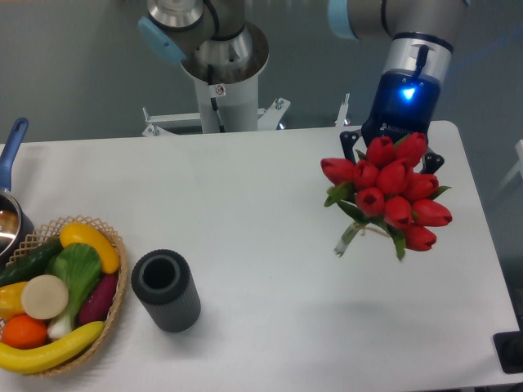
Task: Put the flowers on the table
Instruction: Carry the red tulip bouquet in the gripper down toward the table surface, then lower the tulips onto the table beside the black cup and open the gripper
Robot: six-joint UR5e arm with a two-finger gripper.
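Observation:
The flowers (391,194), a bunch of red tulips with green leaves and pale tied stems, hang over the right part of the white table (261,204). The stem ends point down and to the left well above the table's surface; they do not touch it. My gripper (393,157) comes down from the blue-lit wrist right behind the blooms. Its dark fingers (352,144) show on both sides of the bunch and are closed on it. The fingertips are hidden by the flower heads.
A round wicker basket (119,260) with produce sits at the front left. A dark cylindrical cup (166,291) stands beside it. A pan with a blue handle (10,163) is at the left edge. The robot base (222,77) is behind the table. A black object (510,351) lies at the front right corner.

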